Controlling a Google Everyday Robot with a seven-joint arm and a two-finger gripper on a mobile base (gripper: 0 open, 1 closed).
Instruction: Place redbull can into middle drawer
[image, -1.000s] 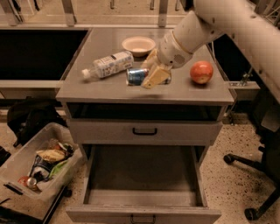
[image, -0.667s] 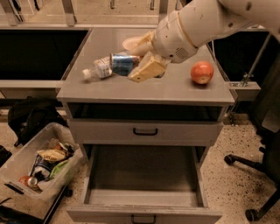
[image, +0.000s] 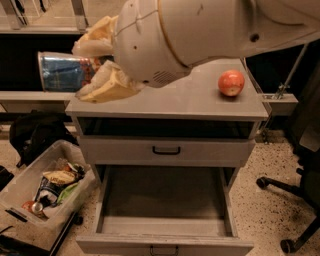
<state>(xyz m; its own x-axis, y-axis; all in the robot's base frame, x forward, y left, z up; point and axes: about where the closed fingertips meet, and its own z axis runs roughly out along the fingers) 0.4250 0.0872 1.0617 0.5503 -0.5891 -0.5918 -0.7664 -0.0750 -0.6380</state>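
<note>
My gripper (image: 83, 70) is high at the upper left, close to the camera and above the left end of the cabinet top (image: 190, 102). It is shut on the redbull can (image: 62, 72), held on its side with the blue-and-silver body sticking out to the left. The pale fingers (image: 107, 86) clamp it from above and below. The middle drawer (image: 165, 197) is pulled wide open low in the view, a bare grey tray with a small dark handle (image: 162, 249) on its front. The can is well above and to the left of it.
A red apple (image: 231, 82) sits on the right of the cabinet top. The upper drawer (image: 166, 150) with a black loop handle is closed. A clear bin of trash (image: 45, 192) stands on the floor at left, a black bag (image: 35, 135) behind it, an office chair base (image: 292, 200) at right.
The gripper lifted the can off the cabinet top and carried it left and up, toward the camera. The arm now hides the bottle and the bowl.
</note>
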